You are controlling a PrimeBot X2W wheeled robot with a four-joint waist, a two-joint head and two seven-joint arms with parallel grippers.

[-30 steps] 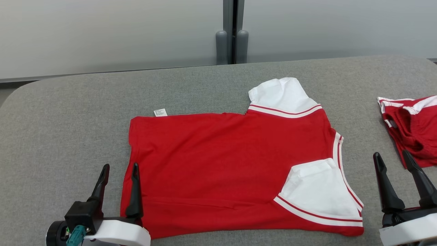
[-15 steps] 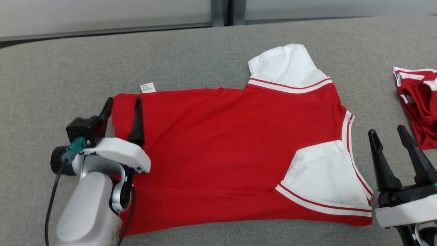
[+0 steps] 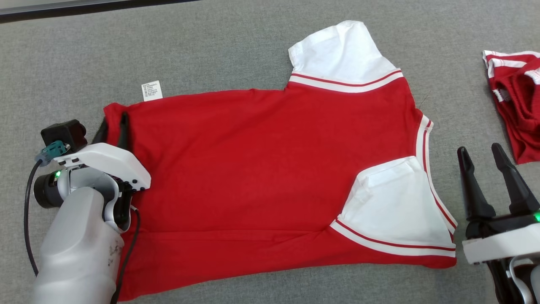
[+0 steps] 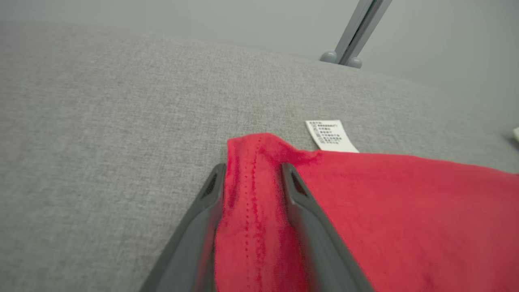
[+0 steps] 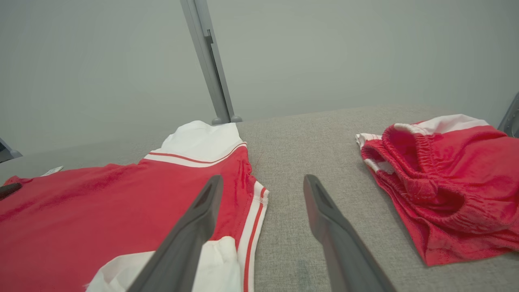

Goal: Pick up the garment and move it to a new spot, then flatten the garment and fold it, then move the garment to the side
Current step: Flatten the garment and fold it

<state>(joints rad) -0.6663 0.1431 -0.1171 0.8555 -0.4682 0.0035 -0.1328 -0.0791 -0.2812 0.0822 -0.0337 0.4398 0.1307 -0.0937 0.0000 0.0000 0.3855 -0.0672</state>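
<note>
The tabletop [image 3: 236, 50] is covered in grey woven fabric. A red T-shirt [image 3: 253, 169] lies spread across its middle, hem toward the robot's left and neckline toward the right. One white sleeve [image 3: 341, 55] points toward the far edge. The other white sleeve [image 3: 392, 211] is folded in over the red body at the near right. A white care label [image 3: 152, 90] sticks out from the shirt's far edge near the hem corner and rests on the grey cover. Well apart at the right lies a crumpled pair of red shorts [image 3: 519, 122] with white stripes and an elastic waistband.
</note>
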